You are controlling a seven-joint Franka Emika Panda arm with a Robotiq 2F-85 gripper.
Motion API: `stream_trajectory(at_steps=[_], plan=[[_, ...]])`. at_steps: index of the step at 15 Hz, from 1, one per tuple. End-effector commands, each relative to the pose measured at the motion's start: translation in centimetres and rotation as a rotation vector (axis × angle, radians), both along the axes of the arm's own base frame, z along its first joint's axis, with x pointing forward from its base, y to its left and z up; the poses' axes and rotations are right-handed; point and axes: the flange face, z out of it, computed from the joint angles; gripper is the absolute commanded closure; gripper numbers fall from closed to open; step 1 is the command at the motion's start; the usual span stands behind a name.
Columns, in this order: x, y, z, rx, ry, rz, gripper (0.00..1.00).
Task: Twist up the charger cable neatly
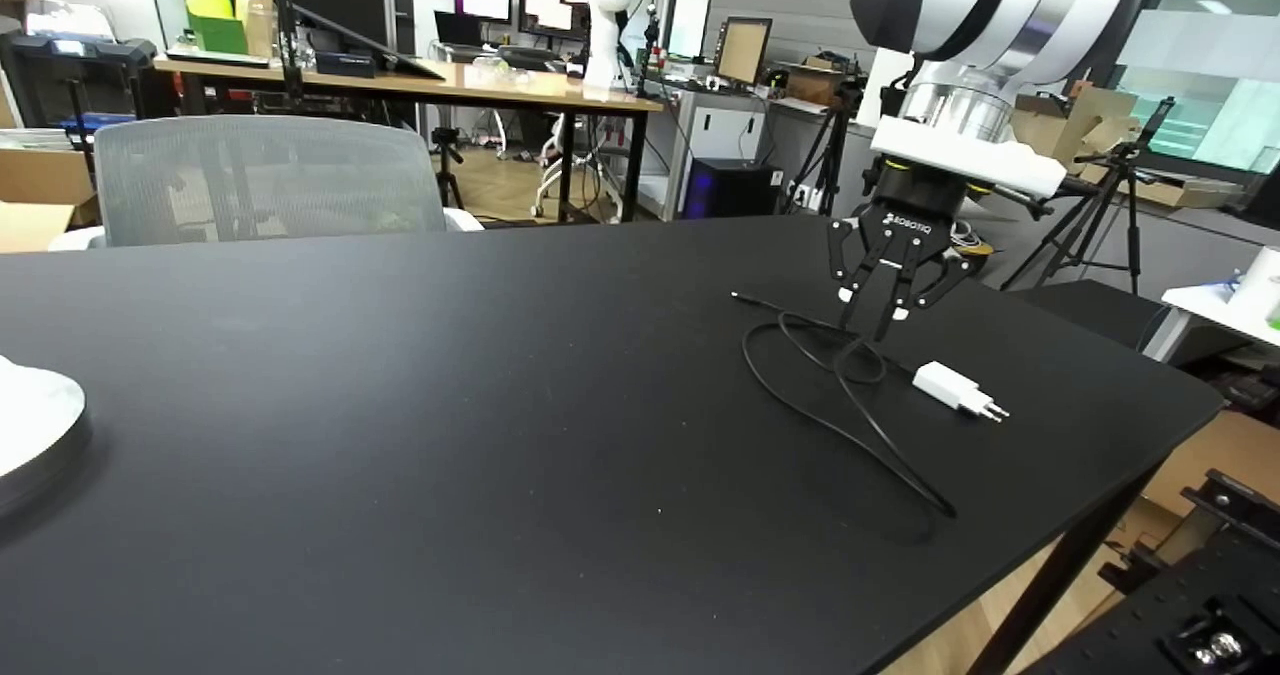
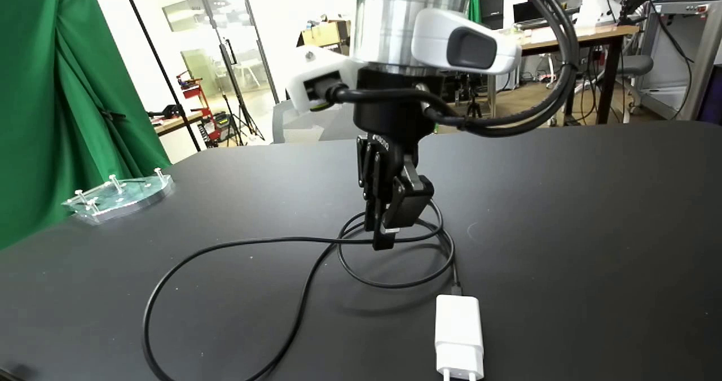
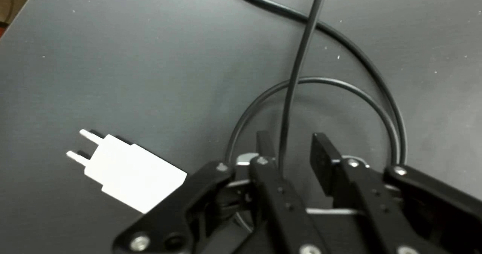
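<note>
The charger cable point(image 1: 938, 500) lies in loose loops on the black table. It shows in an exterior view point(image 2: 282, 239) and in the wrist view point(image 3: 301, 52). Its white plug point(image 1: 945, 387) lies flat at one end, also seen in an exterior view point(image 2: 459, 333) and left of the jaws in the wrist view point(image 3: 135, 173). The tiny connector point(image 1: 736, 296) lies at the far end. My gripper point(image 1: 865, 327) points down over the small loop. In the wrist view my gripper point(image 3: 290, 141) is partly open, with one cable strand running between the fingers, nearer the left finger.
The table point(image 1: 450, 405) ends in an edge to the right of the plug. A white round-edged object point(image 1: 35, 415) stands at the left. A clear plate with bolts point(image 2: 121, 195) lies near a green curtain point(image 2: 73, 87). A mesh chair point(image 1: 270, 175) stands behind the table.
</note>
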Motion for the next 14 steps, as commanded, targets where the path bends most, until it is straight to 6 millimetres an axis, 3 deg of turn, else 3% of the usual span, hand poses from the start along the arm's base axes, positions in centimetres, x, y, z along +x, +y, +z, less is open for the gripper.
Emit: stream_trajectory(at_steps=[1,6,14], plan=[[1.3,0.6,0.7,0.013,0.022,0.015,0.35],[1.3,3.6,3.2,-0.034,0.023,0.084,0.02],[1.0,8.7,9.3,-0.401,0.1,0.203,0.0]])
